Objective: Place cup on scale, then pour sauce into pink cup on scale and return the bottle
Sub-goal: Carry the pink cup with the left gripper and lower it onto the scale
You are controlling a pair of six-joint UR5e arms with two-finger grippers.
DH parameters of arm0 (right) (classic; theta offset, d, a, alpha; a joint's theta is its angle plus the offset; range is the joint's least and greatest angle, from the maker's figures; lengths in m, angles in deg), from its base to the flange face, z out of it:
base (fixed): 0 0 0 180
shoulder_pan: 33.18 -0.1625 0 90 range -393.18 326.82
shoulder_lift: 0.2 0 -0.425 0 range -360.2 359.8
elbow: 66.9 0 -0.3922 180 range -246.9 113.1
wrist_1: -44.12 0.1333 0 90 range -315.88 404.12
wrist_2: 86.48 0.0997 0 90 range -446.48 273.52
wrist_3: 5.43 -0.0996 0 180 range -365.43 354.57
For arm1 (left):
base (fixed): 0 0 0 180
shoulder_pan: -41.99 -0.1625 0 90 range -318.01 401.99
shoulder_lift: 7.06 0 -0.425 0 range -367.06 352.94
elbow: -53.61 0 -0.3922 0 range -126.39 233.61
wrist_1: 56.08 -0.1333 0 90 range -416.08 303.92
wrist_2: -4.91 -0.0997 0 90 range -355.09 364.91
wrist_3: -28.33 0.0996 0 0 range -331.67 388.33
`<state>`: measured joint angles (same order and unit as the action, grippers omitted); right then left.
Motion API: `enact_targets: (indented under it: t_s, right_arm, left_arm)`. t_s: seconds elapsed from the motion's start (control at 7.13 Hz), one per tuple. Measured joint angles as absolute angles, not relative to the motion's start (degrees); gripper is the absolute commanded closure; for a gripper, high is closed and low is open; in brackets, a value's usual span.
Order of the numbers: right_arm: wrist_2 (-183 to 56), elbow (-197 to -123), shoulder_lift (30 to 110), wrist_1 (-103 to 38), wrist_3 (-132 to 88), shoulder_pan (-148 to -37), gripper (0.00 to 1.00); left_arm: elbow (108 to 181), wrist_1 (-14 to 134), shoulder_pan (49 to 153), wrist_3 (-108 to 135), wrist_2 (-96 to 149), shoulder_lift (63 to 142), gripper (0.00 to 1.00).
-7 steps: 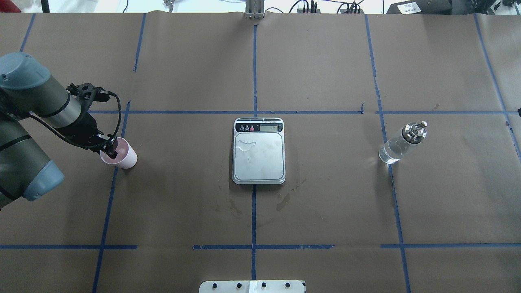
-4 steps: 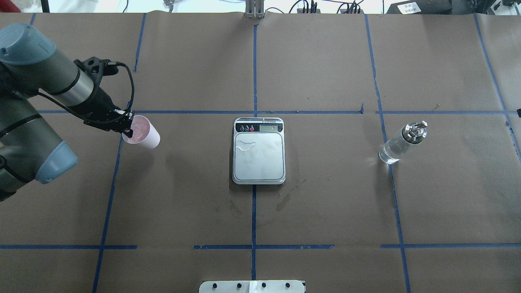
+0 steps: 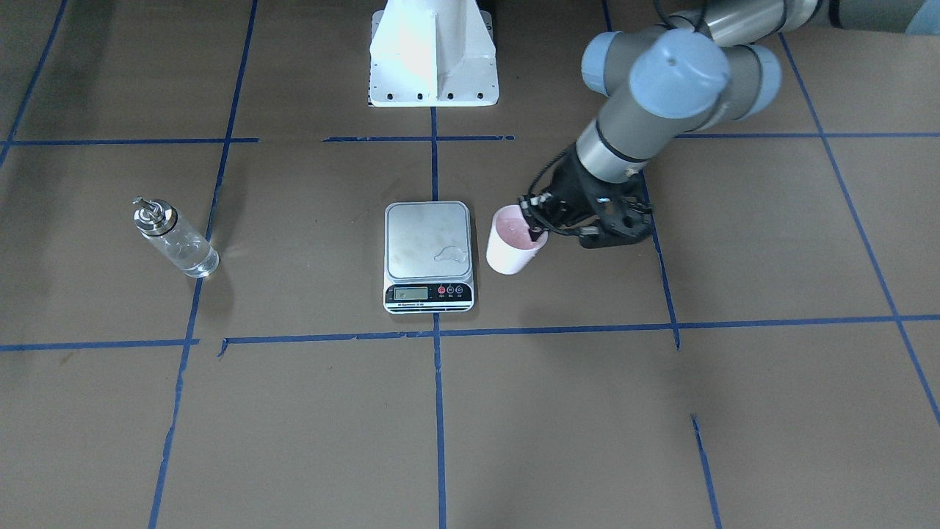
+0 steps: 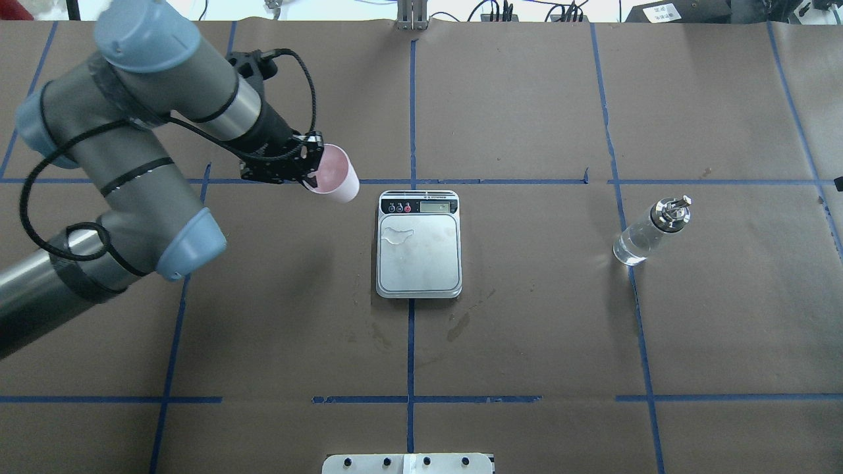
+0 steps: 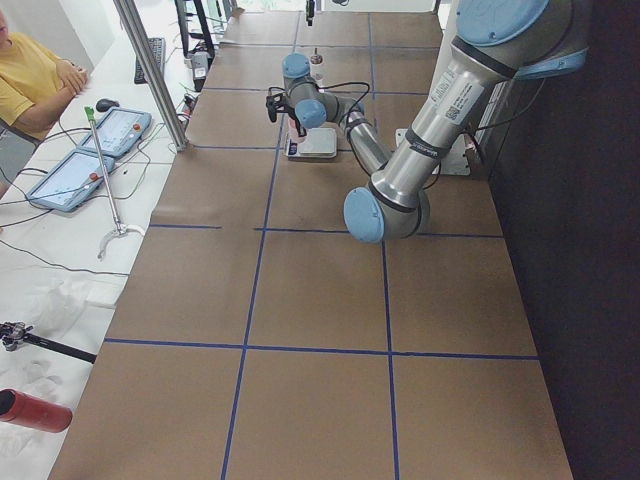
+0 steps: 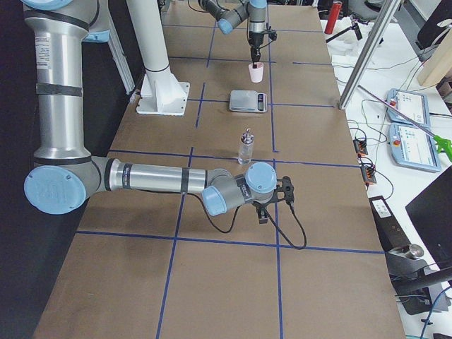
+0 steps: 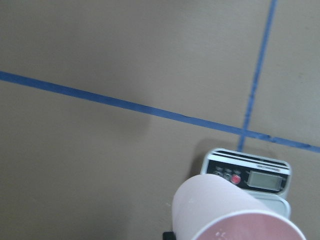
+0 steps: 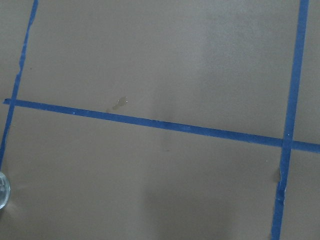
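One finger of our left gripper (image 3: pixel 534 231) hides inside the paper cup (image 3: pixel 508 254) it pinches; right gripper (image 6: pixel 263 213): open and empty.

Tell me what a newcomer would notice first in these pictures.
The left gripper holds the pink-lined cup by its rim, lifted, just short of the scale in the middle of the scene. Far off on the robot's right stands the glass bottle, untouched.
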<state>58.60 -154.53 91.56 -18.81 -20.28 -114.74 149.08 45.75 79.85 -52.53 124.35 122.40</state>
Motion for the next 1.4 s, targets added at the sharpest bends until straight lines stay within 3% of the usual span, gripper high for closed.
enact_targets:
  t_s: [0.84, 0.98, 1.4]
  right_arm:
    - [60.15, -153.08, 91.64, -18.80, -20.21, -114.74, 0.00]
    - [60.19, -152.93, 91.63, -18.81, -20.20, -114.74, 0.00]
    - [60.20, -152.86, 91.64, -18.81, -20.25, -114.74, 0.00]
  left_arm:
    - [145.26, 45.79, 73.90, -52.46, 117.04, 127.29, 1.00]
    - [144.54, 45.84, 73.80, -52.45, 116.89, 127.59, 0.90]
    - [143.34, 45.78, 73.63, -52.48, 116.98, 128.04, 0.82]
